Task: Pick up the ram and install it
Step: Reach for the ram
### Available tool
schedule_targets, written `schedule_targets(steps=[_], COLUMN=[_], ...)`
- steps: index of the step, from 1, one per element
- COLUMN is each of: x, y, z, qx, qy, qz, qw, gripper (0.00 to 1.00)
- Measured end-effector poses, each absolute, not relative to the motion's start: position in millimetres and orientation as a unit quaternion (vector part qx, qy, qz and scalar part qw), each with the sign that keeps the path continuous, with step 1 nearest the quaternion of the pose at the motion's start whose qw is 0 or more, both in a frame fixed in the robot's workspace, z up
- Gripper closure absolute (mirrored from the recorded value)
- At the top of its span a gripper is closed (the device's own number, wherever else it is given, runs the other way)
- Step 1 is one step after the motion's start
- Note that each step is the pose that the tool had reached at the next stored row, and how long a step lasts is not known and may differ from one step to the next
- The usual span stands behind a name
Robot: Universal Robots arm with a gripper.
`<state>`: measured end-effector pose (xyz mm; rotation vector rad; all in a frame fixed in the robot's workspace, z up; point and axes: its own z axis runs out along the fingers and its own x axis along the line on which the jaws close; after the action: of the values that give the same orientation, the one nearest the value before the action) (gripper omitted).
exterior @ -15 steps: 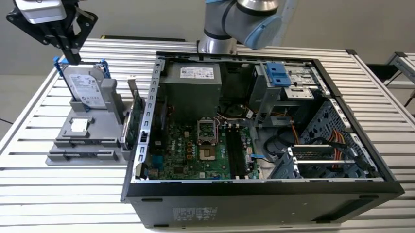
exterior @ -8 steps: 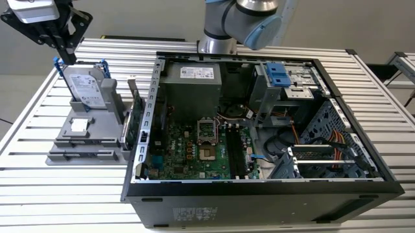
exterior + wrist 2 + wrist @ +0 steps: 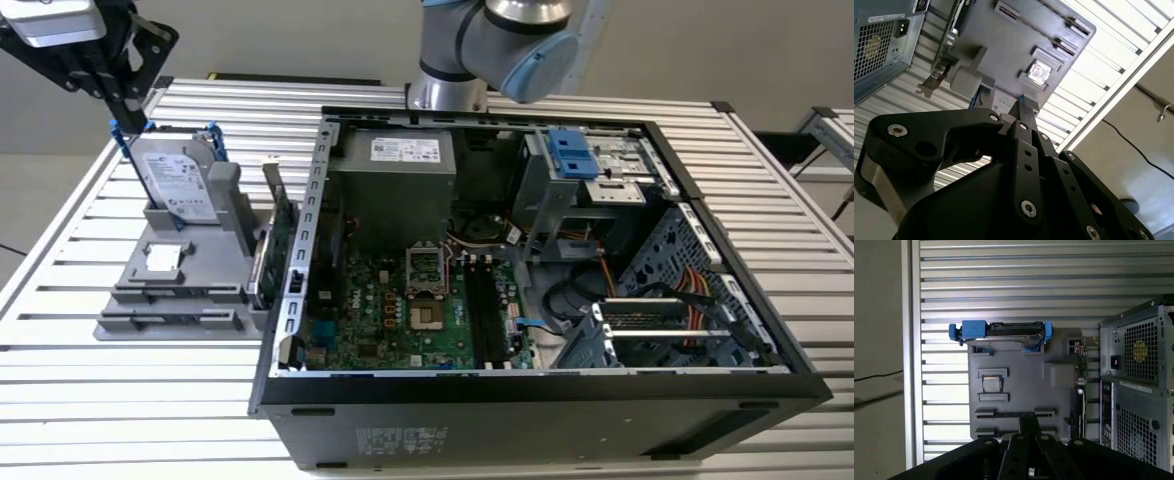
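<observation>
The ram [image 3: 1004, 414] shows as a thin dark strip standing on edge in a slot of the grey holder [image 3: 1019, 370]. My gripper [image 3: 123, 112] hangs high at the exterior view's left, above the silver hard drive [image 3: 176, 180] that stands in the same holder. Its black fingers come together at the tip, with nothing seen between them, in both wrist views [image 3: 1027, 421] [image 3: 1021, 106]. In the first wrist view the fingertips line up over the middle of the ram's slot, well above it.
An open computer case [image 3: 747, 385] lies at the exterior view's right, its motherboard [image 3: 400, 310] and dark memory slots [image 3: 487, 310] exposed. A green expansion card [image 3: 276, 250] stands at the holder's edge beside the case. A small square chip [image 3: 992, 384] sits on the holder. The table [image 3: 107, 400] is slatted metal.
</observation>
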<state>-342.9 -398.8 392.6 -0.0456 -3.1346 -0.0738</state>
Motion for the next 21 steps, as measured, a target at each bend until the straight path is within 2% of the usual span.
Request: schedule_targets(steps=[21], x=[-344.4], y=[-408.5], z=[392.4], qx=[-0.015], qy=[-1.000], qz=[-0.024], qw=[0.003], gripper=[1.00])
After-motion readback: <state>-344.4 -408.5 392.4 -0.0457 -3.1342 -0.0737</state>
